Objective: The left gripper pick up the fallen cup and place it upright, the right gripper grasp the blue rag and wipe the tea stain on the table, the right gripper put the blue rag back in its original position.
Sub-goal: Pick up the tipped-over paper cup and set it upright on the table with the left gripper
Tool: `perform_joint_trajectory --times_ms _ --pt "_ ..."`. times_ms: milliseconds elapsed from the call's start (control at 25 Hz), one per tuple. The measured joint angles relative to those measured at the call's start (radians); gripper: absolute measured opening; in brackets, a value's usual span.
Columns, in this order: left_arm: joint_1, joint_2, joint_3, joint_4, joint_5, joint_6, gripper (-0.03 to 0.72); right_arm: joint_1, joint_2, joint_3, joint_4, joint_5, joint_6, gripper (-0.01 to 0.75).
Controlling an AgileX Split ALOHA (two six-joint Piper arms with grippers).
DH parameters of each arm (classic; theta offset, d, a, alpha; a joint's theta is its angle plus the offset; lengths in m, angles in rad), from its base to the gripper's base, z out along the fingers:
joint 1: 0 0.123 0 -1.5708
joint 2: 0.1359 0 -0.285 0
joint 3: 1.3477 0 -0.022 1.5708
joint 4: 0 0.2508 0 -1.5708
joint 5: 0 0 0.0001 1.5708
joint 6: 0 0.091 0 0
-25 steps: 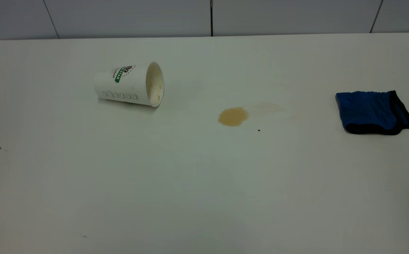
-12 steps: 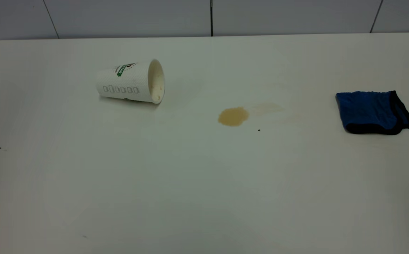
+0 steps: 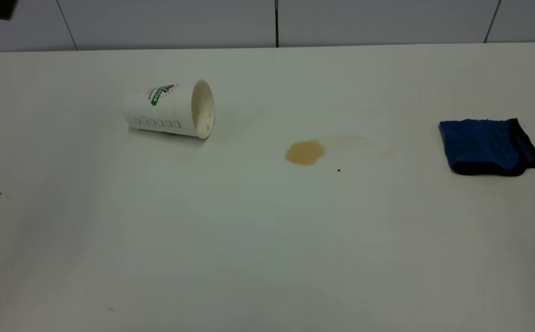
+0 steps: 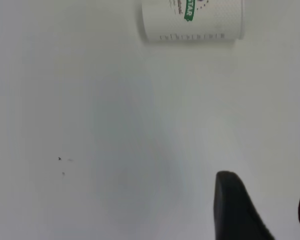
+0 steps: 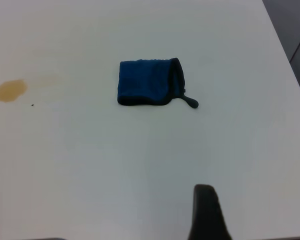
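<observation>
Cup [image 3: 168, 109] is seen lying on its side on the white worktop [image 3: 267, 240], mouth turned toward the tea stain [image 3: 305, 152]. Blue rag [image 3: 486, 146] is laid flat, well apart from the stain, on the side opposite the cup. Left pincer [image 4: 262, 207] is held spread above bare worktop, apart from the cup. Right pincer is only partly shown, near the rag; it is open.

cup [image 3: 169, 109] left, stain [image 3: 305, 152] mid, rag [image 3: 486, 146] right
</observation>
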Motion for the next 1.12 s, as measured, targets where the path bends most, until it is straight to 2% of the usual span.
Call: perform_joint_trajectory --times_ms 120,320,560,800,1120 --pt "-0.086 0.171 -0.12 0.155 0.07 -0.142 0.348 0.0 0.0 0.0 0.0 0.0 0.0 0.533" --pt "-0.221 0.427 -0.33 0.433 0.253 -0.464 0.348 0.0 0.0 0.0 0.0 0.0 0.0 0.533" --pt "-0.323 0.639 -0.493 0.693 0.339 -0.739 0.348 0.0 0.0 0.0 0.0 0.0 0.0 0.533" --pt "-0.344 0.844 -0.705 0.776 0.413 -0.792 0.348 0.0 0.0 0.0 0.0 0.0 0.0 0.533" --pt "-0.344 1.093 -0.989 0.752 0.47 -0.69 0.35 0.0 0.0 0.0 0.0 0.0 0.0 0.533"
